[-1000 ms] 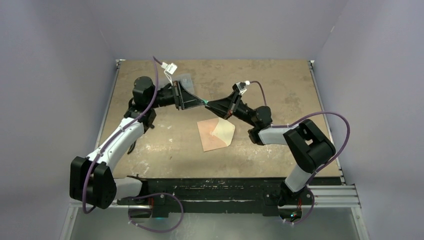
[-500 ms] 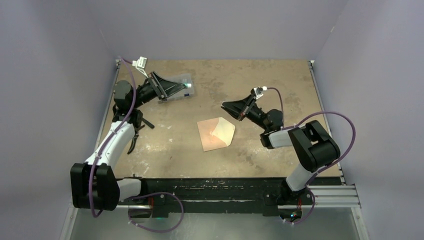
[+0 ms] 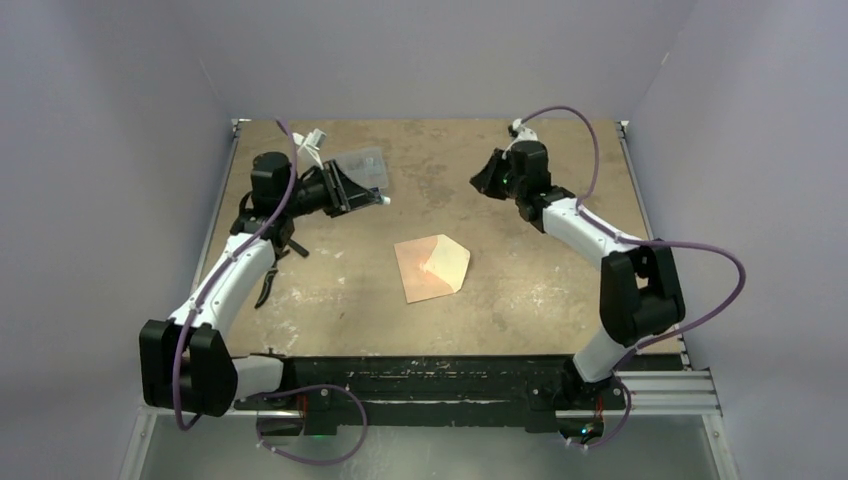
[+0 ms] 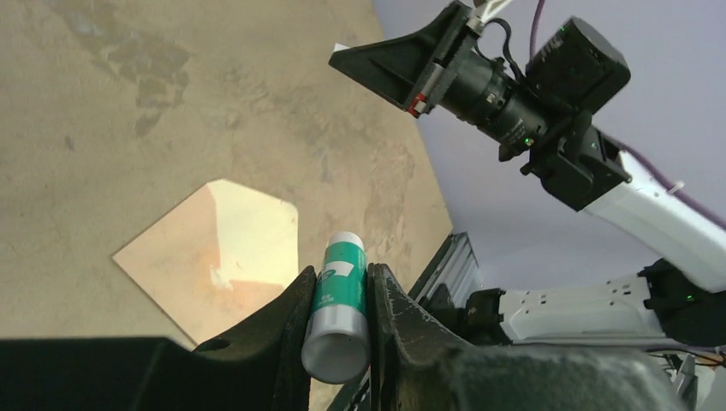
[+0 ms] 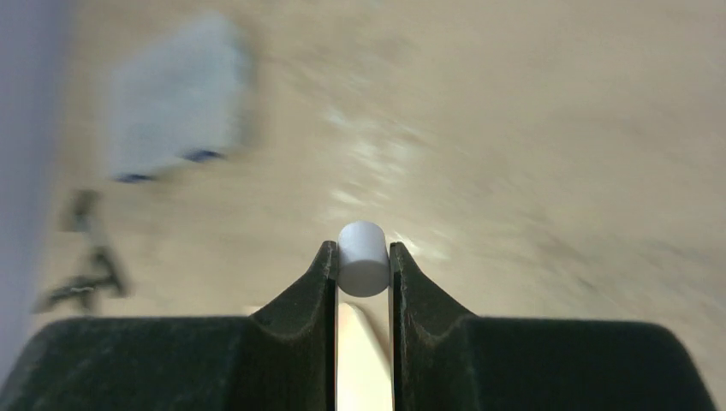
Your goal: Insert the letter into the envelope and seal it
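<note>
While pinching a green glue stick (image 4: 338,312) in narrowed left jaws and a pale cap (image 5: 362,257) in right jaws, could smear glue wide of the envelope (image 3: 430,270), flap-open mid surface (image 3: 540,290), through a tilted approach.

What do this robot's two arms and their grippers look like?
The left arm and right arm match: white tubular links between chunky black joint housings, each trailed by a looping purple cable. The left gripper and right gripper each have two black, tapered fingers on a wedge-shaped black body.
</note>
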Robot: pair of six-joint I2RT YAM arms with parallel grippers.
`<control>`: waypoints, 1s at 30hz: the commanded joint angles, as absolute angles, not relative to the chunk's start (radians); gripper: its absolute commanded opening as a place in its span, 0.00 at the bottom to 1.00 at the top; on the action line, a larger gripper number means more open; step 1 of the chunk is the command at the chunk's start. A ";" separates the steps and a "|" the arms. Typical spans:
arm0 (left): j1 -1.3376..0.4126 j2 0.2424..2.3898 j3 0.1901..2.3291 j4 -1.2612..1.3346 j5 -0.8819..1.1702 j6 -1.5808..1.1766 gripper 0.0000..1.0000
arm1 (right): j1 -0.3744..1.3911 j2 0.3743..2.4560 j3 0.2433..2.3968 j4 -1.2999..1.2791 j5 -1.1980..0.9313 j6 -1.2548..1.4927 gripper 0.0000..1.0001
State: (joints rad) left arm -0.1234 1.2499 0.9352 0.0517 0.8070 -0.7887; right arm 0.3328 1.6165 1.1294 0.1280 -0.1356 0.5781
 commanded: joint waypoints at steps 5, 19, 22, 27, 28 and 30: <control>-0.220 1.313 0.986 -0.134 0.717 -0.612 0.00 | 0.333 1.765 1.192 -0.328 0.203 0.297 0.00; -0.267 1.385 0.988 -0.129 0.719 -0.601 0.00 | 0.334 1.886 1.261 -0.472 0.148 0.217 0.10; -0.267 1.390 0.984 -0.129 0.720 -0.600 0.00 | 0.333 1.905 1.276 -0.482 0.130 0.201 0.15; -0.267 1.393 0.973 -0.129 0.724 -0.598 0.00 | 0.333 1.915 1.291 -0.487 0.107 0.184 0.34; -0.267 1.392 0.973 -0.129 0.724 -0.597 0.00 | 0.332 1.913 1.290 -0.484 0.110 0.179 0.38; -0.268 1.391 0.969 -0.130 0.725 -0.596 0.00 | 0.333 1.909 1.293 -0.487 0.106 0.173 0.47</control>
State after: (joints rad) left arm -0.2626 1.3914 0.9451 -0.1474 0.7177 -0.6235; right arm 0.3328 1.9091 1.2655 -0.4572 0.1284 0.2043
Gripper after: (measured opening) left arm 0.225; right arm 0.409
